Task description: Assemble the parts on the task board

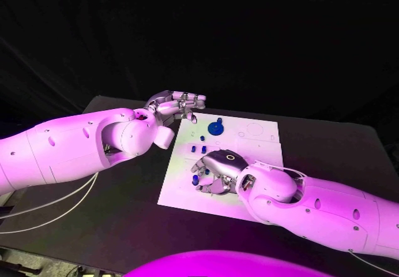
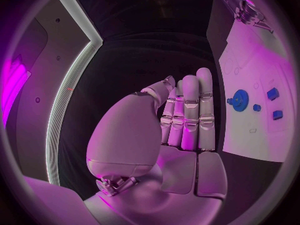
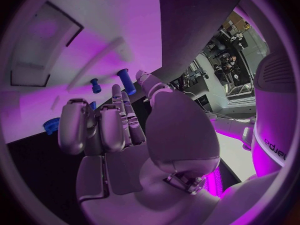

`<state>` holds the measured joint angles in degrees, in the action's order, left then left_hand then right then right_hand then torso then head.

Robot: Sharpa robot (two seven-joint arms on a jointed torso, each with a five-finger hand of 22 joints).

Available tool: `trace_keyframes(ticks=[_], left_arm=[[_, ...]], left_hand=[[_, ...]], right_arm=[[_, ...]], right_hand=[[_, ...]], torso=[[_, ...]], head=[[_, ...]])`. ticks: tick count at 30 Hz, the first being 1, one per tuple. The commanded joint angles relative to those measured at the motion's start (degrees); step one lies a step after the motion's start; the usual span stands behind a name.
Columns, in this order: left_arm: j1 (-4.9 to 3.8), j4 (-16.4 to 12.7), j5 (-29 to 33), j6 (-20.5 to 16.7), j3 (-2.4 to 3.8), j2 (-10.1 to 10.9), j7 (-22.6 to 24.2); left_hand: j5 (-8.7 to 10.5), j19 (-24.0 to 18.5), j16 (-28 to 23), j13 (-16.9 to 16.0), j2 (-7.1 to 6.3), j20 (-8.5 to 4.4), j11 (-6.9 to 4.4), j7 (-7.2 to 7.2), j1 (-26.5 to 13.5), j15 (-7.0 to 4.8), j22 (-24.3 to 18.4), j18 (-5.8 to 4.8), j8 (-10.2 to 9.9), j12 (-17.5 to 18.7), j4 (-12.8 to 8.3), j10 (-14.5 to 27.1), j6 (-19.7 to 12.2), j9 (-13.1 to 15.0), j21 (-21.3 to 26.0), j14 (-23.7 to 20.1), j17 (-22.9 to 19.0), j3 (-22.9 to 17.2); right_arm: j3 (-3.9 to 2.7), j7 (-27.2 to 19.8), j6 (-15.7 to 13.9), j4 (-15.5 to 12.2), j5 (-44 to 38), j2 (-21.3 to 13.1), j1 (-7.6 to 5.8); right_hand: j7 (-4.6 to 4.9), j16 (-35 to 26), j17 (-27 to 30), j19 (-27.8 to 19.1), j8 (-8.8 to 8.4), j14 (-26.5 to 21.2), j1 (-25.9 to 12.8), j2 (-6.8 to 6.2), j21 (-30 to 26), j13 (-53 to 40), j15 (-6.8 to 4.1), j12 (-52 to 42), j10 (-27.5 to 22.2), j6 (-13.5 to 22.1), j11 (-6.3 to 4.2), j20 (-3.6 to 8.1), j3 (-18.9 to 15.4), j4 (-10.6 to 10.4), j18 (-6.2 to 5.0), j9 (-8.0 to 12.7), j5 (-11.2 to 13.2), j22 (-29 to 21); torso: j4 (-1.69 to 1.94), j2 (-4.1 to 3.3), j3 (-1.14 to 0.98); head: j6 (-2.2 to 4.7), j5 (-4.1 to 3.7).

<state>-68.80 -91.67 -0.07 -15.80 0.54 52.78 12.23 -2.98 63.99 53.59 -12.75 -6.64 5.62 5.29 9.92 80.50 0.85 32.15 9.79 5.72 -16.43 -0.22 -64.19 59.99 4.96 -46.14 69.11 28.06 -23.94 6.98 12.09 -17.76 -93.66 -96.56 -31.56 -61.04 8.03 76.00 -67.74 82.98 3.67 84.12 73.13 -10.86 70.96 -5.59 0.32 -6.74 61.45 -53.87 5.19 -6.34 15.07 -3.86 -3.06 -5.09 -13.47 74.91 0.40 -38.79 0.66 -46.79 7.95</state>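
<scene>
The white task board lies mid-table. A blue gear sits near its far left part, with small blue pegs just in front of it. My left hand hovers off the board's far left corner, its fingers straight and side by side, holding nothing; the gear and blue blocks lie to its right. My right hand hangs over the board's front left area with its fingers bent down. Its fingertips stand close to an upright blue peg; I see no grip on it. Another blue piece lies beside the hand.
The black table surrounds the board. White cables trail over its left side beneath my left arm. Printed outlines and recesses mark the board's far right part.
</scene>
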Motion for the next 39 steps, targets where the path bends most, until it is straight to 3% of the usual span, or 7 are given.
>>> trace_keyframes(ticks=[1, 13, 19, 21, 26, 31, 39], left_arm=[[-0.04, -0.1, -0.1, 0.9, 0.04, 0.0, 0.2], [-0.03, 0.0, -0.1, 1.0, -0.01, 0.0, 0.1], [-0.02, 0.0, -0.1, 1.0, -0.41, 0.2, 0.1], [-0.02, -0.1, -0.1, 1.1, -0.54, 0.3, 0.1], [0.05, 0.0, -0.1, 1.1, -0.78, 0.4, 0.1], [0.16, 0.1, -0.1, 1.2, -0.92, 0.3, 0.1], [0.24, 0.2, -0.1, 1.4, -1.01, 0.3, 0.1]], left_hand=[[0.03, 0.3, -0.1, 0.1, -0.01, 0.10, 0.05, 0.01, -0.5, -0.09, -0.1, 0.77, 0.4, -0.3, -0.2, 0.3, -0.4, -0.1, 0.3, -0.3, -0.1, 0.2], [0.03, 0.3, -0.1, 0.1, -0.01, 0.10, 0.05, 0.01, -0.5, -0.09, -0.1, 0.77, 0.4, -0.3, -0.2, 0.3, -0.4, -0.1, 0.3, -0.3, -0.1, 0.2], [0.03, 0.3, -0.1, 0.1, -0.01, 0.10, 0.05, 0.01, -0.5, -0.09, -0.1, 0.77, 0.4, -0.3, -0.2, 0.3, -0.4, -0.1, 0.3, -0.3, -0.1, 0.2], [0.03, 0.3, -0.1, 0.1, -0.01, 0.10, 0.05, 0.01, -0.5, -0.09, -0.1, 0.77, 0.4, -0.3, -0.2, 0.3, -0.4, -0.1, 0.3, -0.3, -0.1, 0.2], [0.03, 0.3, -0.1, 0.1, -0.02, 0.10, 0.06, 0.01, -0.5, -0.09, -0.1, 0.77, 0.4, -0.3, -0.2, 0.3, -0.4, -0.1, 0.3, -0.3, -0.1, 0.2], [0.03, 0.3, -0.1, 0.1, -0.02, 0.10, 0.06, 0.01, -0.5, -0.09, -0.1, 0.77, 0.4, -0.3, -0.2, 0.3, -0.4, -0.1, 0.3, -0.3, -0.1, 0.2], [0.03, 0.3, -0.1, 0.1, -0.02, 0.10, 0.06, 0.01, -0.5, -0.09, -0.1, 0.77, 0.4, -0.3, -0.2, 0.3, -0.4, -0.1, 0.3, -0.3, -0.1, 0.2]], right_arm=[[-0.01, -0.7, -4.0, -1.2, -0.2, -0.8, 0.08], [-0.68, -0.5, -8.8, -8.8, 7.6, -10.0, -2.24], [-0.80, 2.2, -7.3, -11.1, 19.2, -18.5, -3.98], [-0.80, 3.3, -6.8, -12.0, 21.2, -21.3, -4.22], [-0.74, 6.4, -5.8, -14.1, 21.2, -26.3, -4.20], [-0.57, 10.1, -5.6, -15.7, 16.9, -29.1, -3.60], [-0.32, 15.4, -6.2, -16.3, 11.7, -30.1, -1.36]], right_hand=[[-0.40, -0.3, 0.3, -0.3, 0.12, 1.4, 0.1, 0.50, -0.5, -0.4, 0.04, -1.1, -0.9, 1.3, 0.02, 0.06, -3.5, -0.5, -0.78, 0.2, 0.6, 9.5], [0.67, 0.1, 0.0, 1.0, 3.01, 1.6, 4.7, 5.49, 1.7, -2.7, -0.56, -7.8, 5.3, -5.1, -0.87, 0.54, -5.9, -0.9, -0.32, -1.2, 0.6, 10.3], [-1.45, 1.5, -1.9, 2.2, 4.74, 2.2, 1.1, 4.70, 4.8, -9.0, -2.69, -16.0, 13.9, -8.1, -3.72, 2.30, -8.5, -4.0, 0.24, -2.3, -2.3, 11.3], [-2.04, 3.0, -3.8, 3.1, 5.41, 2.7, 0.6, 4.51, 7.2, -23.5, -3.61, -30.3, 14.4, -8.3, -4.90, 3.04, -11.0, -5.0, 0.78, -3.3, -3.3, 12.1], [-2.81, 5.7, -7.5, 4.2, 7.13, 3.2, -0.7, 5.93, 10.8, -57.0, -3.39, -60.2, 16.9, -8.3, -4.59, 3.18, -15.1, -8.1, 1.42, -6.1, -3.4, 12.9], [-2.84, 6.7, -9.2, 4.7, 8.12, 3.5, -1.8, 5.63, 12.3, -63.6, -3.53, -65.5, 17.7, -8.1, -4.48, 3.27, -18.3, -10.4, 1.69, -7.9, -6.2, 13.3], [-3.01, 7.3, -10.1, 5.0, 8.90, 3.6, -2.2, 5.29, 13.3, -65.4, -3.56, -66.6, 17.8, -7.9, -4.58, 3.33, -20.9, -12.4, 1.87, -9.3, -6.2, 13.5]], torso=[[-0.05, 0.00, -0.01], [-0.01, 0.11, 0.05], [-0.58, 0.38, 0.05], [-0.81, 0.45, -0.01], [-1.40, 0.61, -0.22], [-1.89, 0.70, -0.41], [-1.76, 0.64, -0.30]], head=[[0.05, -0.03], [0.89, -1.69], [1.51, -3.91], [1.63, -4.63], [1.85, -6.05], [1.75, -7.01], [1.64, -8.27]])
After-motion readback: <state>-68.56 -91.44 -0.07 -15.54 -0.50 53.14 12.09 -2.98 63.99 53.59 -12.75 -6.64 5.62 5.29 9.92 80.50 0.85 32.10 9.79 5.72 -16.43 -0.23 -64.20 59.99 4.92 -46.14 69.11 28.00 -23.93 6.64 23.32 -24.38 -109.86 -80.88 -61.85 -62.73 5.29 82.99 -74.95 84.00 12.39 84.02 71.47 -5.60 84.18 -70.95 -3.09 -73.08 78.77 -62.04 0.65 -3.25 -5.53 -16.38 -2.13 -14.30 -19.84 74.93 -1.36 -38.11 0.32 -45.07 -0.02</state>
